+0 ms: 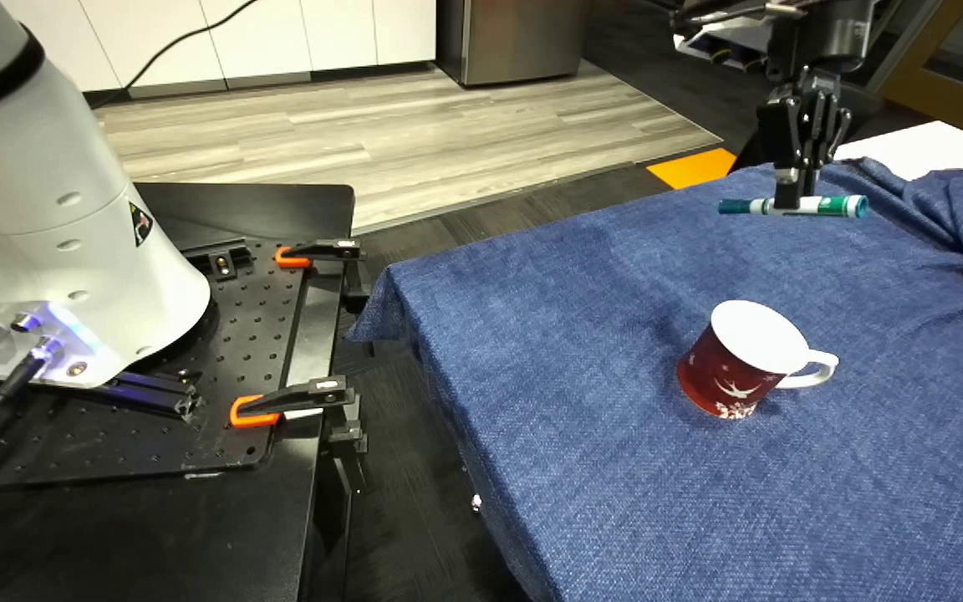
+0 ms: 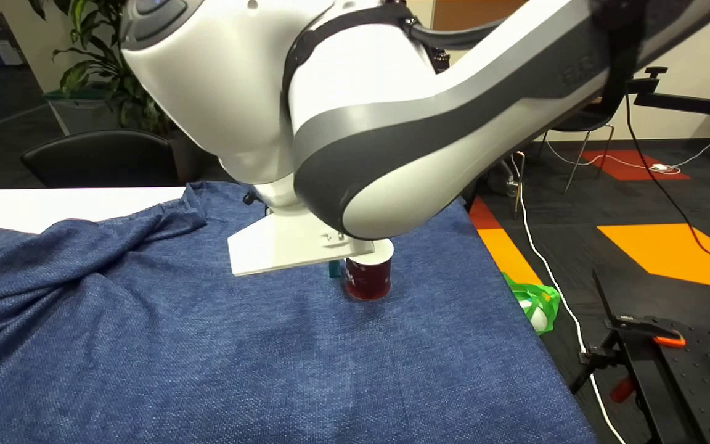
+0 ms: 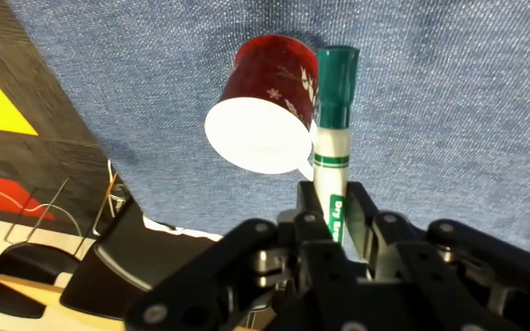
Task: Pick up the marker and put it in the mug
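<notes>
Hand (image 3: 333, 197) grips marker (image 3: 332, 142); mug (image 1: 741, 359) stands upright on cloth (image 1: 573, 334).

Office; chairs (image 2: 99, 159); carpet tiles (image 2: 654, 246)

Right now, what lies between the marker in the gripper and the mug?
In an exterior view, only blue cloth shows between the marker and the mug. In the wrist view the two overlap, so no gap shows there.

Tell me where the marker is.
In the wrist view, the marker is between the fingers, right of the mug; in an exterior view, it's upper right, above the cloth.
</notes>
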`<action>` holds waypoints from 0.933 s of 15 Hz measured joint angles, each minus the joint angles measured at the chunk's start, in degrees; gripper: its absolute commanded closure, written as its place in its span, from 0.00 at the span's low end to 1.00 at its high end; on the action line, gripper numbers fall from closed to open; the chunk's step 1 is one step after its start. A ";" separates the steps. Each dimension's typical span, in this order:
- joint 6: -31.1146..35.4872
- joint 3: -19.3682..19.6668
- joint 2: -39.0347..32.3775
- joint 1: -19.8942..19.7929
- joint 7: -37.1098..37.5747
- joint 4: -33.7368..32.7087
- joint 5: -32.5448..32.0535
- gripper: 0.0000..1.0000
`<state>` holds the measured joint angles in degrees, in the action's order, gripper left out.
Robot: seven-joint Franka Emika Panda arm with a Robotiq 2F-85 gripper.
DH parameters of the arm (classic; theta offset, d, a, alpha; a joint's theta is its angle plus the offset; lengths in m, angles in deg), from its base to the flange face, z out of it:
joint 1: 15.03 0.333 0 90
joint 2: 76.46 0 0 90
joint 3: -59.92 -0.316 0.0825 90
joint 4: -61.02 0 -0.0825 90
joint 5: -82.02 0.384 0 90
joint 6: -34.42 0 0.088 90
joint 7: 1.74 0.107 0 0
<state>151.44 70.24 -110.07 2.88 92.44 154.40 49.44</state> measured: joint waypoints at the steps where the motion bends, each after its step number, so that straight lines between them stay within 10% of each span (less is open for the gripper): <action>1: -1.34 0.03 -0.16 0.10 2.98 -0.21 -1.58 0.95; 7: -14.86 -0.40 -1.32 1.00 18.24 -2.91 -9.76 0.95; 8: -17.63 -0.62 -1.65 1.08 20.23 -3.58 -10.78 0.80; 14: -18.28 -2.42 -1.97 -0.13 20.60 -3.78 -11.18 0.95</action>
<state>133.16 67.82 -112.04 2.75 113.04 150.62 38.25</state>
